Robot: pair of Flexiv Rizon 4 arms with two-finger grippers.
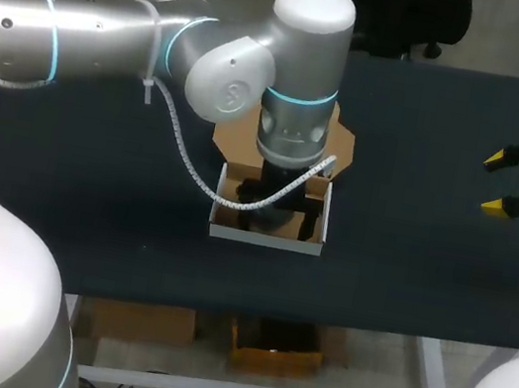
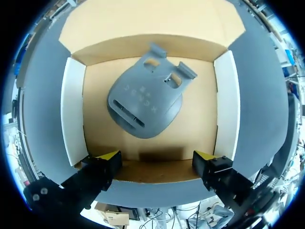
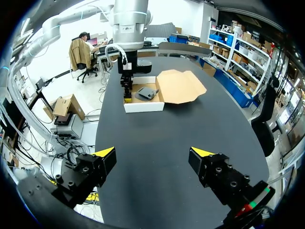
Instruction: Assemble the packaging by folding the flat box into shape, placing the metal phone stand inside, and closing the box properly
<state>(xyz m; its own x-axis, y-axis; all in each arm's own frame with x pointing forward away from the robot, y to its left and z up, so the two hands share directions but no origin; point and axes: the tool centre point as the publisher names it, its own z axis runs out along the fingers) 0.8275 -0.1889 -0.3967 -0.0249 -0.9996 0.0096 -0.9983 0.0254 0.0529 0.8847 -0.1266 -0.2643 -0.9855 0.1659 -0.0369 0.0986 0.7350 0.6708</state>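
Observation:
The folded box (image 2: pixel 71 114), white outside and brown inside, stands open at the table's middle (image 1: pixel 265 238). A grey metal phone stand (image 2: pixel 145 102) lies flat on its floor. The brown lid (image 1: pixel 339 143) lies spread open behind it. My left gripper (image 2: pixel 156 157) hangs open just above the box's near wall, nothing between its fingers; in the head view my left arm (image 1: pixel 300 81) covers most of the box. My right gripper (image 1: pixel 515 185) hovers open and empty far to the right. From there the box (image 3: pixel 143 106), the stand (image 3: pixel 146 93) and the lid (image 3: pixel 180 86) lie well ahead.
The dark table (image 1: pixel 90 184) is bare around the box on both sides. A white cable (image 1: pixel 186 156) loops from my left arm down over the box's left part.

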